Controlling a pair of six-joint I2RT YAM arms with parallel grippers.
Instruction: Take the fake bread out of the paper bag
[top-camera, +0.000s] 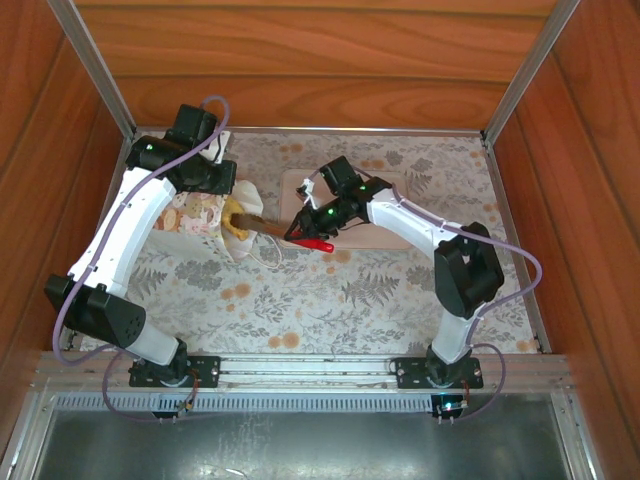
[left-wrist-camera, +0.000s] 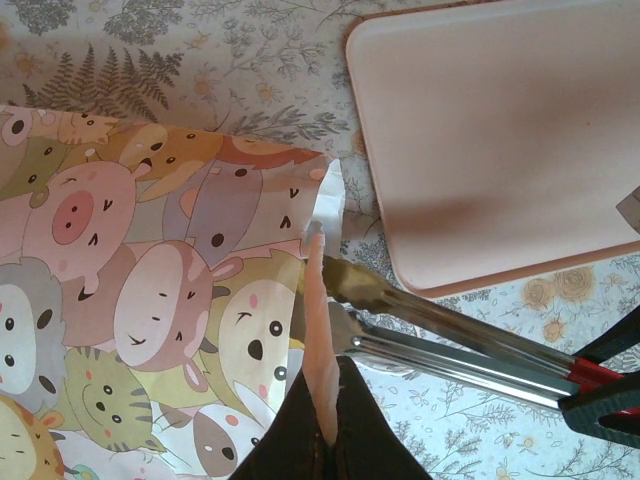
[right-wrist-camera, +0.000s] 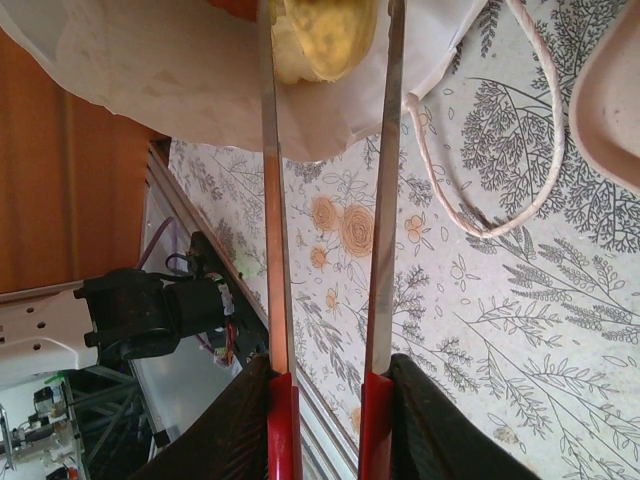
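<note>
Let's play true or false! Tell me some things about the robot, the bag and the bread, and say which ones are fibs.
1. The right gripper holds tongs with red handles. True.
2. The tray is piled with bread. False: what shows of the tray is bare.
3. The tongs pinch a golden fake bread at the paper bag's mouth. True.
4. The left gripper hangs open, away from the bag. False: it pinches the bag's edge.

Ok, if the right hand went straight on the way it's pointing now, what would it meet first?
The right hand holds tongs whose tips flank a fake bread roll at the mouth of the paper bag. Straight on, it would likely meet that roll first, then the bag.
</note>
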